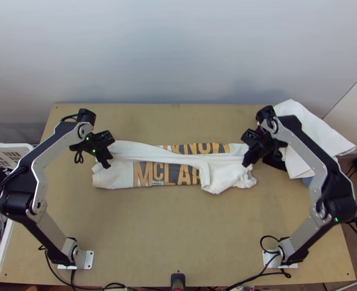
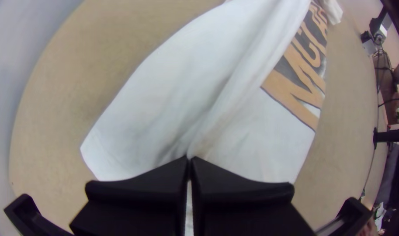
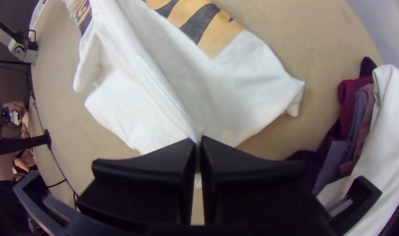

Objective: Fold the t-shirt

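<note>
The white t-shirt (image 1: 178, 157) with orange and grey lettering lies lengthwise across the table, a loose fold running along it and its right end bunched. At its left end is my left gripper (image 1: 105, 160); in the left wrist view the left gripper (image 2: 189, 160) is shut on a gathered ridge of the shirt (image 2: 182, 83). The right gripper (image 1: 248, 162) is at the other end. Seen from the right wrist, that right gripper (image 3: 198, 140) pinches the end of a long ridge in the shirt (image 3: 164, 83), its fingers together.
A pile of folded clothes (image 1: 314, 140), white on top with dark red and blue pieces, lies at the table's right back corner. A white basket (image 1: 1, 257) holding grey clothes stands beyond the left edge. Bare wood (image 1: 173, 233) lies between the arm bases.
</note>
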Controlling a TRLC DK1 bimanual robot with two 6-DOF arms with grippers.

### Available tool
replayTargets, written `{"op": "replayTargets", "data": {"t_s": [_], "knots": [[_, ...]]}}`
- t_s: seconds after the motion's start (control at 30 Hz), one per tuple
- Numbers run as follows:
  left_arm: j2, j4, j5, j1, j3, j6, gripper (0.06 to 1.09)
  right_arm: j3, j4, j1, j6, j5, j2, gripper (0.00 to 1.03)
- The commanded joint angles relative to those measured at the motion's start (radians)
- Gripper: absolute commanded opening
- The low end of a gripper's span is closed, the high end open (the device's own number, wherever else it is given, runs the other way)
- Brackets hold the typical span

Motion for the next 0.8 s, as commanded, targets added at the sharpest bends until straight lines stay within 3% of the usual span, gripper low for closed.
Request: {"op": "replayTargets", "data": {"t_s": [0.0,0.23,0.3,0.37,0.4,0.43,0.47,0.57,0.77], "knots": [[0.084,-0.006,-0.026,0.006,0.078,-0.007,0.1,0.162,-0.027,-0.018,-0.019,0.002,0.151,0.04],[0.089,0.017,-0.052,-0.02,0.031,-0.021,0.1,0.216,-0.028,-0.023,-0.025,0.002,0.229,0.06],[0.089,0.034,-0.068,-0.025,0.019,-0.034,0.13,0.22,-0.027,-0.026,-0.014,0.004,0.249,0.17],[0.085,0.049,-0.085,-0.022,0.017,-0.042,0.32,0.22,-0.027,-0.032,0.013,0.004,0.261,0.38],[0.085,0.054,-0.094,-0.019,0.023,-0.05,0.5,0.22,-0.027,-0.035,0.029,0.005,0.263,0.5],[0.078,0.054,-0.098,-0.016,0.028,-0.061,0.7,0.219,-0.028,-0.037,0.044,0.005,0.258,0.6],[0.066,0.057,-0.098,-0.013,0.031,-0.064,1.01,0.22,-0.03,-0.04,0.055,0.007,0.257,0.68],[0.024,0.065,-0.098,-0.007,0.043,-0.082,1.04,0.231,-0.059,-0.052,0.073,0.019,0.246,0.95],[-0.025,0.052,-0.098,0.055,0.112,-0.068,1.04,0.22,-0.079,-0.069,0.073,0.024,0.209,0.97]]}}
